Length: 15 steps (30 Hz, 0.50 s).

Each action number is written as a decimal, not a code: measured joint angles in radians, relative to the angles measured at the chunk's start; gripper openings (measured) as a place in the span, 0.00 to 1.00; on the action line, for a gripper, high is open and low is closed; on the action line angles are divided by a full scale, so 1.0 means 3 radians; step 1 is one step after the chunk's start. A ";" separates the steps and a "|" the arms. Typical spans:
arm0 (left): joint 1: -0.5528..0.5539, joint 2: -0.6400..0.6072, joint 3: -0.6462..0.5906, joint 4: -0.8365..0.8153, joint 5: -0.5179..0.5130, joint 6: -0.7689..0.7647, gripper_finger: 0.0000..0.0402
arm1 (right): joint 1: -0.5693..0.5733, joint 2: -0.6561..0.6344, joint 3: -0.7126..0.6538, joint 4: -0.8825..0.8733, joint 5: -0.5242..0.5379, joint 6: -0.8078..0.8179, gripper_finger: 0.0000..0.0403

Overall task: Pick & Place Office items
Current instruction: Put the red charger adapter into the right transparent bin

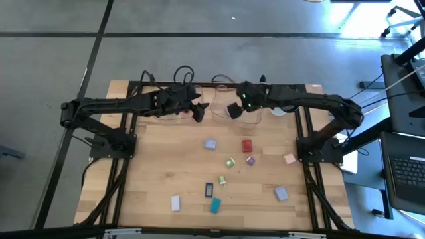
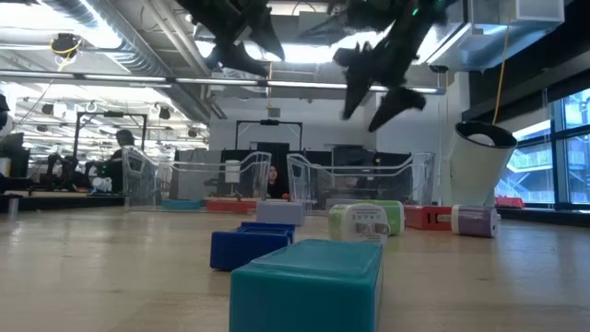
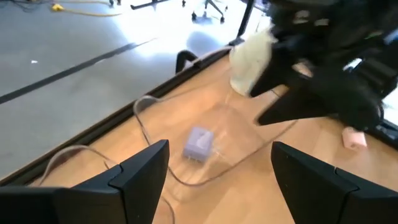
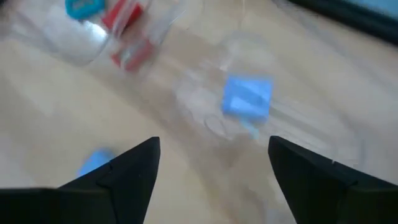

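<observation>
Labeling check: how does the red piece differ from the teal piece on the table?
The red piece lies mid-table, nearer the trays; the teal piece lies close to the table's front edge. Seen from above, the red one looks squarish, the teal one narrower and slightly tilted. Both are small blocks lying loose on the wood, apart from either gripper.

Along the far edge of my wooden tabletop I see two clear plastic trays side by side. A round white tape roll stands near the far right corner. A laptop sits off the table's right edge.
</observation>
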 joint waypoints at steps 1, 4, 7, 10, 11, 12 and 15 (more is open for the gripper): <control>0.0000 -0.0002 0.0000 -0.0032 0.0036 -0.0016 0.69 | 0.0110 -0.0050 0.0000 -0.0155 0.0101 0.0141 0.74; -0.0001 -0.0030 0.0000 -0.0158 0.0117 -0.0030 0.69 | 0.0469 -0.0130 0.0000 -0.0584 0.0456 0.0748 0.72; -0.0027 -0.0038 0.0000 -0.0242 0.0115 -0.0034 0.69 | 0.0867 -0.0121 -0.0003 -0.0900 0.0749 0.1388 0.72; -0.0045 -0.0050 0.0000 -0.0224 0.0123 -0.0033 0.69 | 0.1140 -0.0058 -0.0065 -0.0866 0.0794 0.1627 0.73; -0.0052 -0.0050 0.0000 -0.0227 0.0126 -0.0034 0.69 | 0.1192 -0.0030 -0.0103 -0.0832 0.0762 0.1637 0.73; -0.0058 -0.0050 0.0000 -0.0227 0.0129 -0.0034 0.69 | 0.1234 -0.0013 -0.0146 -0.0755 0.0733 0.1662 0.74; -0.0093 -0.0050 0.0000 -0.0225 0.0130 -0.0043 0.69 | 0.1312 0.0031 -0.0297 -0.0719 0.0645 0.1908 0.78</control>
